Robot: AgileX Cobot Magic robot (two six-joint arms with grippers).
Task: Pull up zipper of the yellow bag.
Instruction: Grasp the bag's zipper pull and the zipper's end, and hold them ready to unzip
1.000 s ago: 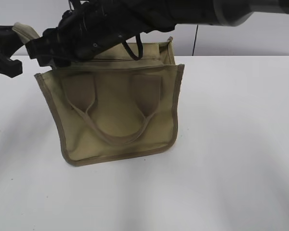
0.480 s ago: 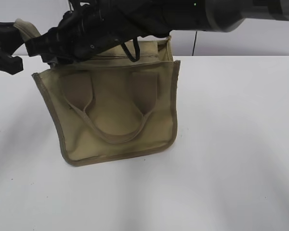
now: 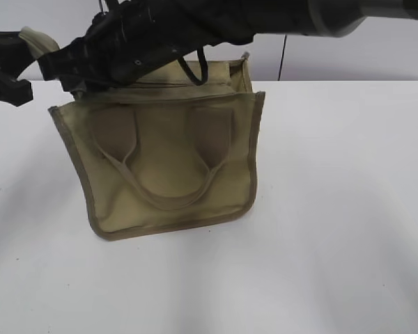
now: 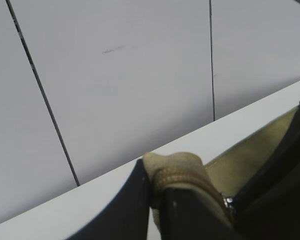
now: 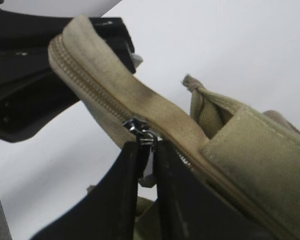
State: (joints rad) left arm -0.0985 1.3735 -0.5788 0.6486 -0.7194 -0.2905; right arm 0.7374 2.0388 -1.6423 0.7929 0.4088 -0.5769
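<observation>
bag (image 3: pixel 167 163): sitting upright on the white desk (image 3: pixel 334 209), front handle (image 3: pixel 168 182) drooping down its face. Its top edge is running right under the right arm.

left gripper (image 4: pixel 157 200): pinching the bag's end tab (image 4: pixel 176 167) between its two dark fingers (image 4: pixel 125 205), so it's clamped narrow on fabric. In the exterior view it's sitting off the bag's upper left corner (image 3: pixel 7 66), with the tab poking up just past it.

right gripper (image 5: pixel 149 170): reaching in across the bag's top from the right, fingers (image 5: pixel 115 200) closed tight on the silver pull (image 5: pixel 141 131). The pull is sticking up right between the tips.

zipper (image 5: pixel 97 95): the stretch ahead of the right gripper, running toward the left one, is looking closed, teeth meeting in a neat line along the tab. Behind the gripper I can't tell, the fingers are blocking it.

strap patch (image 5: pixel 260 160): sitting just beside the right gripper, on its right in the wrist view, with a knotted bit of trim (image 5: pixel 195 85) beyond it.

wall (image 4: pixel 115 75): grey panels behind the left gripper.
</observation>
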